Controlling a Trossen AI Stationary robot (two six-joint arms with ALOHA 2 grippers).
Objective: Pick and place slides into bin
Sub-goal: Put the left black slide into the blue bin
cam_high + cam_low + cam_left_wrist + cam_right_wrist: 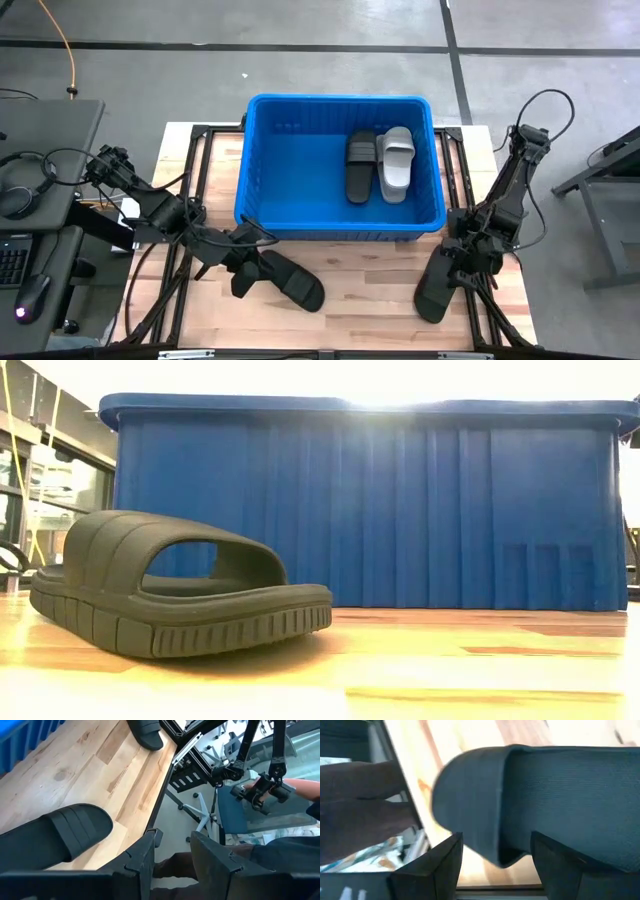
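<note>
Two slides in the bin (262, 150), two out on the desk (370, 300).
We see the right gripper (495, 857) jaws spread around a black slide (432, 290), half hidden; left gripper (172, 852) jaws parted, empty, beside another black slide (292, 282).

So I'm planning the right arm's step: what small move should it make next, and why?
Probably lower the right claw and close on the black slide. Its fingers look open, the slide sits just ahead of them, still on the table, outside the blue bin.
</note>
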